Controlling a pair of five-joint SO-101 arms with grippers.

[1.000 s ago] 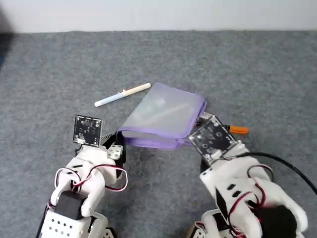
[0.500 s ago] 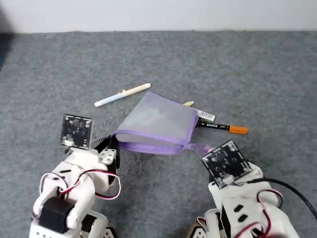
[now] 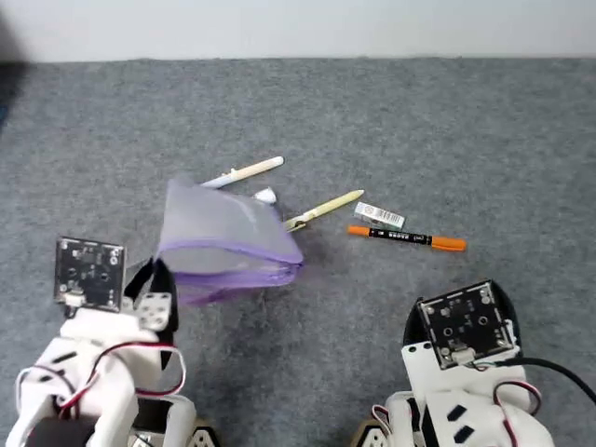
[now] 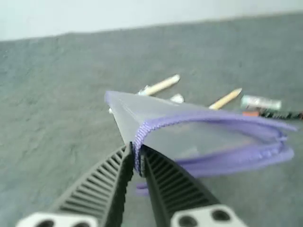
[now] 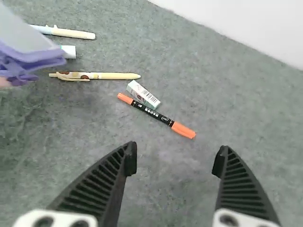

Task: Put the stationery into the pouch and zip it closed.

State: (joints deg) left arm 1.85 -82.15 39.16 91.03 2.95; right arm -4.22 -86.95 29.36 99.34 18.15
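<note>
Barely started, 0 packed by the look of it. Left gripper [image 4: 136, 158] pinches the translucent purple fabric pouch [image 3: 223, 247] by its zip edge, mouth open. Right gripper [image 5: 173, 161] is spread wide & empty. Cream pen [image 3: 251, 169], yellow pen [image 3: 326, 208], white eraser [image 3: 379, 216] & orange-tipped black marker [image 3: 405, 237] lie outside on the carpet.

High view looks down over the worktop [image 3: 419, 112]; both low wrist views face its far edge, sharing the orange-tipped pen [image 3: 406, 237].
</note>
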